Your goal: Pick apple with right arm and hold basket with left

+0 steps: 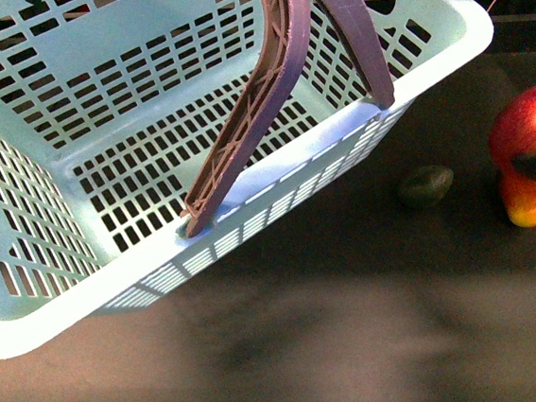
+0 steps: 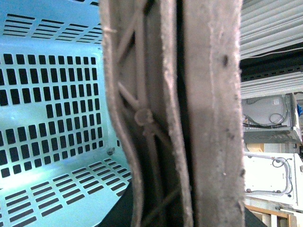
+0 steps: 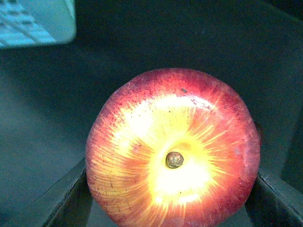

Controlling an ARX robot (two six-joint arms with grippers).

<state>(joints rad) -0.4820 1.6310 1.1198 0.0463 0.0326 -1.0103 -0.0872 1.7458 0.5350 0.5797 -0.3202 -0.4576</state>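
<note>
Now, right gripper [image 3: 170, 204] clamps the apple [image 3: 173, 146] across its middle; round skin could squirt free. Left gripper holds the tilted basket [image 1: 443, 42] by its handles, so it might swing.

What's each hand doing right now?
Left hand: holding the basket by its handles.
Right hand: closed on the apple.

turquoise slotted basket [image 1: 451, 31] w/ brown handles [image 1: 263, 97], red apple [image 3: 173, 151] w/ yellow streaked centre, dk green fruit [image 1: 426, 186]
</note>
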